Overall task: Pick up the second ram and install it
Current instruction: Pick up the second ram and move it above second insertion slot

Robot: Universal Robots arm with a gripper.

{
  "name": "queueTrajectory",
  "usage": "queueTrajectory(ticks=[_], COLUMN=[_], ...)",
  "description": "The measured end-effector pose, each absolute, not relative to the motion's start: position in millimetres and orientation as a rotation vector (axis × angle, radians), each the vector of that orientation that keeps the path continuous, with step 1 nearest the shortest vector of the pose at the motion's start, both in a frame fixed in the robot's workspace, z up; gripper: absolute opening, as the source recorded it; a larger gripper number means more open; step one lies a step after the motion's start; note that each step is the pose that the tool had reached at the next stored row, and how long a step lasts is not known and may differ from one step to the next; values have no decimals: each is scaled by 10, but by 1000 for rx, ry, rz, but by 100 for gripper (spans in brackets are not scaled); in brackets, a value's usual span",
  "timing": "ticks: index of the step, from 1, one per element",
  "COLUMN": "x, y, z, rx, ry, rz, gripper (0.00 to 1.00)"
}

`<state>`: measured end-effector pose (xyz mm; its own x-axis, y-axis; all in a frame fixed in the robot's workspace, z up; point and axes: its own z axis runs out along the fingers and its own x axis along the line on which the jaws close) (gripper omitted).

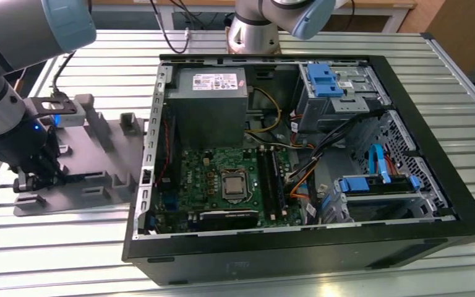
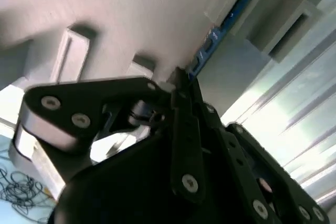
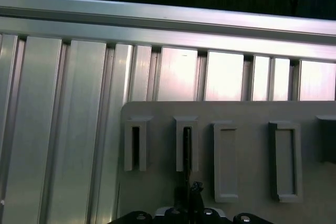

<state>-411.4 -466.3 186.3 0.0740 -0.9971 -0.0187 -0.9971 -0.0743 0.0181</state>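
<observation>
Jaws closing on second ram (image 2: pixel 212 38)

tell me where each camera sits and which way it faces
Exterior view: off the arm, raised, looking down into the open computer case and gray holder tray; the arm and pincer show at its left.
First wrist view: on the arm, looking onto the tray's slots and slatted table; pincer tip shows.
Second wrist view: on the arm behind the pincer, looking along it at the second ram.
Shared: both wrist views show pincer and tray.
</observation>
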Motion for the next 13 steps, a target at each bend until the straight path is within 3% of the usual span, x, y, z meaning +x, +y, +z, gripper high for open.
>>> queueTrajectory(ticks=[1, 13], x=[-4113, -4113], y=[-4663, -4665], z=[1863, 1862], rx=[2302, 2254], ry=[-2137, -2185], rz=[-41, -37], gripper=[14, 14])
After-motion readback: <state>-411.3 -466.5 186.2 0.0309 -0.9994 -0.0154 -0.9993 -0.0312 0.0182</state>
